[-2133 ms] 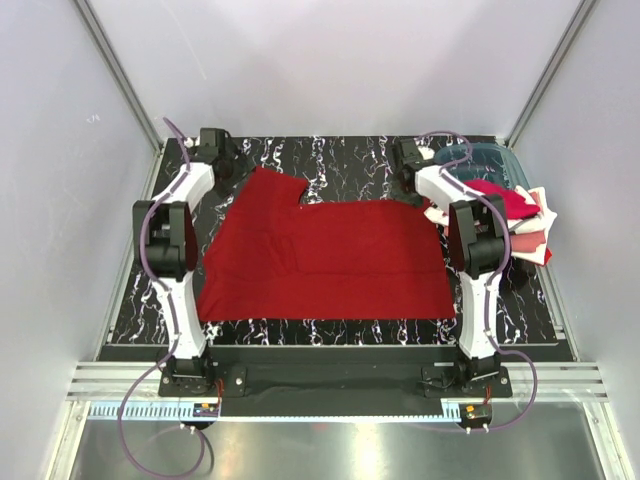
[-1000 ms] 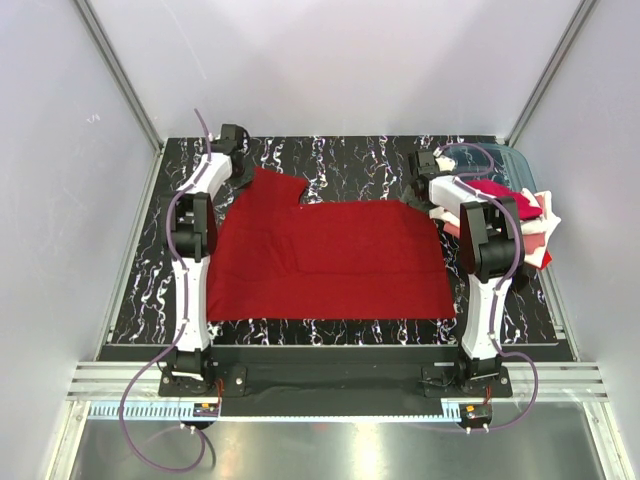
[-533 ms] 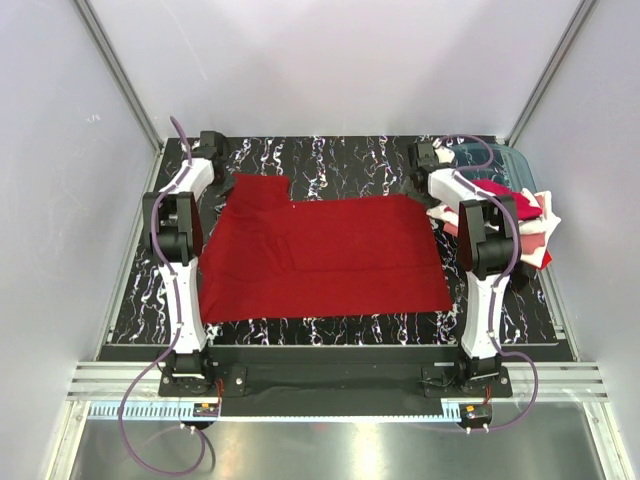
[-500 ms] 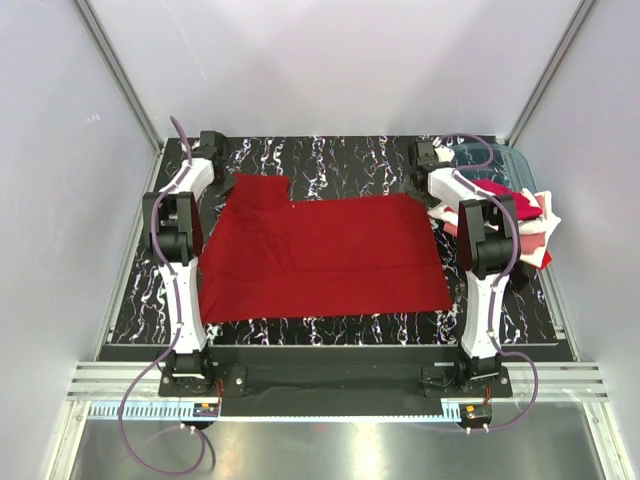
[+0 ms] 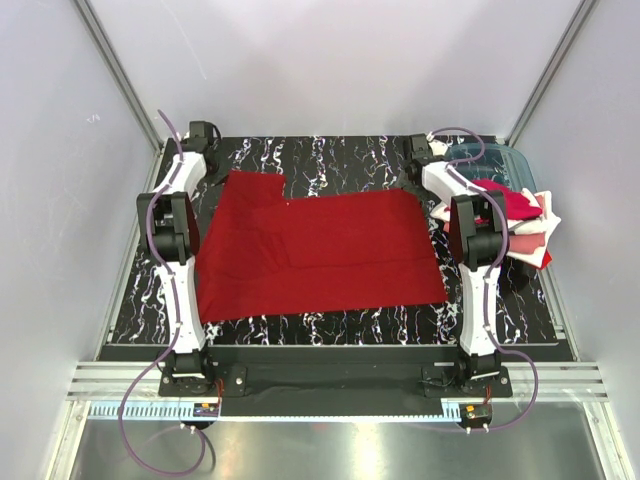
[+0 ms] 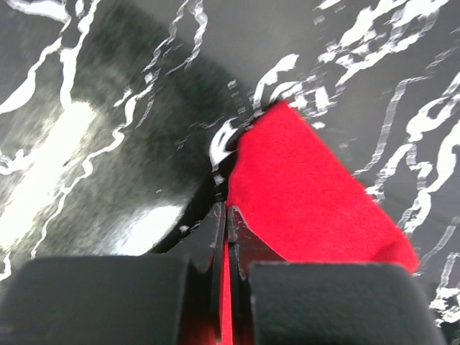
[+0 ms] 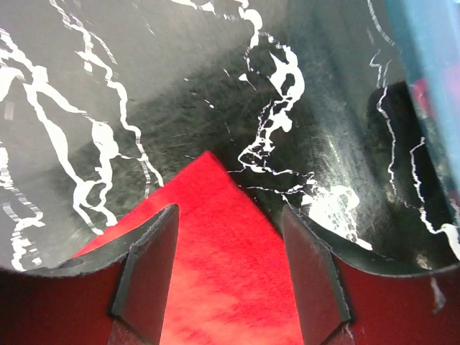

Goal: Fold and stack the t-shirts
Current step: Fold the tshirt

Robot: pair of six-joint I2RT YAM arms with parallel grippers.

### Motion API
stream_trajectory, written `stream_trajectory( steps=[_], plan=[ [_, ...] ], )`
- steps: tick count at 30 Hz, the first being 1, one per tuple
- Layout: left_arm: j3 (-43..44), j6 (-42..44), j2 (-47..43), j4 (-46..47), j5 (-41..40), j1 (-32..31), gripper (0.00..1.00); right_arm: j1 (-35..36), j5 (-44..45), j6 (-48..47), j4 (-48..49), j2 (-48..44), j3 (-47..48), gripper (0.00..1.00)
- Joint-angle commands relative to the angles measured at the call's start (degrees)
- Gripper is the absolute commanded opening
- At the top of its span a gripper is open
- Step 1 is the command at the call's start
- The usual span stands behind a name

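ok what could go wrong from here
The left tool is shut on one far corner of the red shirt while the right tool stands open over the other; lifting now could skew the cloth. Only the corner's tip lies between its fingers, so a grip may slip. The teal bin close by that arm could get knocked.

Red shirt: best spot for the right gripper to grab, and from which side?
The far-right corner: the red shirt lies flat, and that point of cloth sits between the fingers of the open right gripper. Come down from above and pinch.
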Motion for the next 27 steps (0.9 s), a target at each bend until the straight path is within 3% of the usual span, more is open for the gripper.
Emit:
stream_trajectory(
  steps=[1,3,5,8,12,16,17,19,20,22,27],
  plan=[
    [5.0,-0.5,1.2,2.6,2.8,0.2,0.09,0.5,1.4,-1.0,-1.9,2.3,3.2,0.66],
    [5.0,-0.7,1.6,2.7,2.9,0.2,0.29,0.5,1.4,-1.0,-2.6,3.2,4.6,0.65],
    [5.0,-0.6,1.8,2.8,3.0,0.1,0.55,0.6,1.6,-1.2,-2.9,4.5,5.5,0.64],
    [5.4,-0.4,2.6,2.5,2.8,0.2,0.71,0.5,1.9,-1.4,-3.4,5.9,7.6,0.62],
    [9.0,0.1,5.5,0.6,3.2,0.2,0.74,0.5,1.3,-1.6,-4.2,7.6,9.4,0.54],
    [12.1,0.5,8.0,-1.3,3.3,0.2,0.74,0.6,1.2,-1.5,-4.0,8.2,9.5,0.34],
    [12.3,0.7,8.2,-1.2,3.3,0.1,0.75,0.5,1.2,-1.5,-4.1,8.2,9.5,0.23],
    [12.6,0.8,8.8,-0.8,3.6,0.1,0.74,0.5,1.2,-1.6,-4.1,8.1,9.7,0.15],
    [12.9,1.1,9.0,-0.7,3.7,0.1,0.74,0.5,1.2,-1.7,-4.1,8.1,9.8,0.05],
    [14.6,1.3,10.3,-1.2,4.0,0.0,0.73,0.5,1.0,-1.7,-4.2,8.1,9.9,0.0],
    [18.3,1.7,12.8,-3.3,5.0,-0.3,0.66,0.6,0.4,-1.4,-3.8,8.1,9.6,0.0]
  ],
)
